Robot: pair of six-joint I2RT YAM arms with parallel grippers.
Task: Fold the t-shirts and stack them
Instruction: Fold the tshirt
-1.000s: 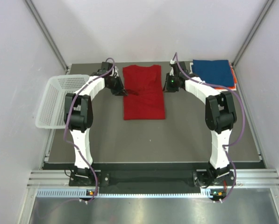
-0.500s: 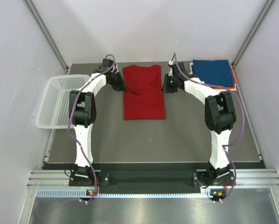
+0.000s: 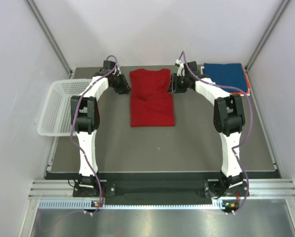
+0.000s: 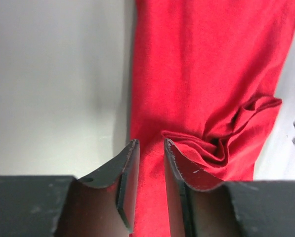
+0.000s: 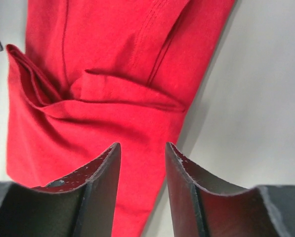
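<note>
Overhead, the red t-shirt (image 3: 152,106) lies on the far middle of the dark worktop (image 3: 196,143), folded into a long strip that runs from far to near, with a rumpled ridge across it about halfway along. The left hand (image 3: 127,89) is low at the shirt's left edge and the right hand (image 3: 171,85) low at its right edge, both beside the far half of the cloth. At the far right corner a folded dark blue t-shirt (image 3: 225,75) rests on an orange t-shirt (image 3: 246,86), of which only a thin edge shows. A white mesh basket (image 3: 51,108) sits at the left side, hanging partly over the worktop's edge and well apart from the shirts.

From the left wrist, the left hand's two dark fingers (image 4: 127,182) are parted by a narrow gap, and nothing is pinched in it. Red cloth shows through the gap, and the bunched fold lies just past the right-hand finger. Whether the tips touch the fabric is hard to judge from this angle.

From the right wrist, the right hand's fingers (image 5: 105,182) stand wider apart and hold nothing. The shirt's edge and its folded ridge lie beyond them, with bare worktop to the right.
</note>
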